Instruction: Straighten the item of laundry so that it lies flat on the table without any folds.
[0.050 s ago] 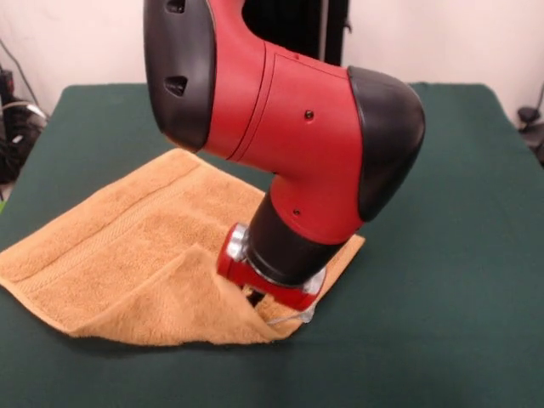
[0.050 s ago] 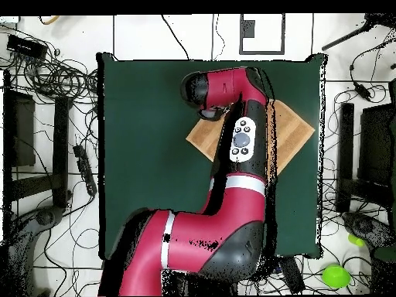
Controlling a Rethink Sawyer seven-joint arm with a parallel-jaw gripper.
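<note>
You have the gripper (image 1: 274,299) down at the near corner of the towel (image 1: 127,246), low enough that it touches or nearly touches the cloth where a flap rises up against it. From the front view that flap looks like a folded-over corner: the terry slopes up from the table (image 1: 442,212) to meet the red gripper body, which suggests the cloth is being lifted or pinned there so the fold can be drawn out. The jaws are closed, but whether they hold the cloth you cannot tell, since the wrist and the towel's raised edge hide them; only a thin metal tip shows beside the cloth.

The towel lies on the dark green surface toward one side of it, set at an angle to the table edges. Its far part looks flat, with a woven band running along it. The near portion is doubled over, so the task is not yet done.

From overhead, the arm (image 2: 246,139) covers the middle of the towel (image 2: 298,131), leaving only its two ends visible, so judge the fold from the front.
</note>
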